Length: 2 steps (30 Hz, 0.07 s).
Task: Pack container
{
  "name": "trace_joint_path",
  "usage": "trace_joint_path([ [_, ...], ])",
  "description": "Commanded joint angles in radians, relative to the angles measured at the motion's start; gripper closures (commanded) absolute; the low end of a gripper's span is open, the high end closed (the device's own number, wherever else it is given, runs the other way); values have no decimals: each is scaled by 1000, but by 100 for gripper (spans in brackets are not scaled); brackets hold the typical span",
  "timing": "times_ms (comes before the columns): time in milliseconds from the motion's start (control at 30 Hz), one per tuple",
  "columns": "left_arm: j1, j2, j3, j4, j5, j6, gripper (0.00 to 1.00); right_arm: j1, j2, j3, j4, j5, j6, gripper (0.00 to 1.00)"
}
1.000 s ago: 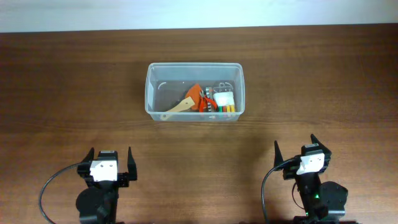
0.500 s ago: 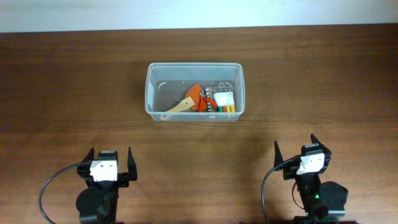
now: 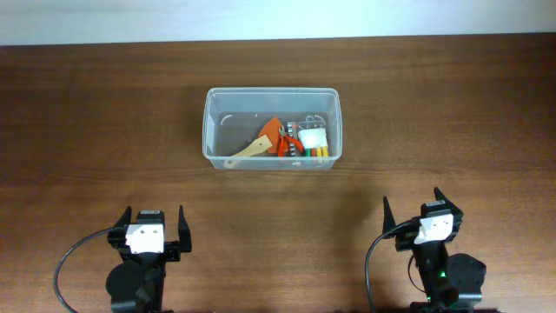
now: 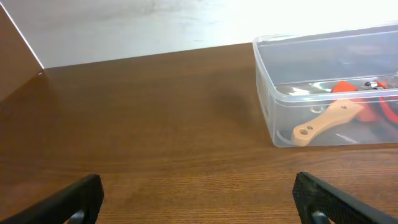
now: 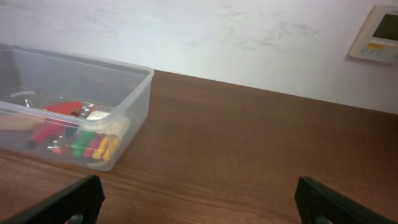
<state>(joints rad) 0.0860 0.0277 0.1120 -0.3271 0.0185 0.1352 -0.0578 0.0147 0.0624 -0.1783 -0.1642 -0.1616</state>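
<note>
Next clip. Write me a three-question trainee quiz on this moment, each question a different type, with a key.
1. True or false: the left gripper is shut on the wooden utensil.
2. Multiple choice: where is the packet of coloured pieces? A) in the container, at the end nearer the left arm; B) in the container, at the end nearer the right arm; C) on the table outside the container.
3. Fill in: the right gripper is open and holds ____.

Key: 1 false: it is open, empty and well apart from the container, where the utensil lies. 2 B. 3 nothing.
</note>
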Motion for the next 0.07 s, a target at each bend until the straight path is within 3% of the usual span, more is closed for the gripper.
trace_joint_path([
  [0, -5, -10, -12, 5, -7, 16, 1, 6, -9, -7, 0, -13, -3, 1],
  [33, -5, -10, -12, 5, -7, 16, 1, 6, -9, -7, 0, -13, -3, 1],
])
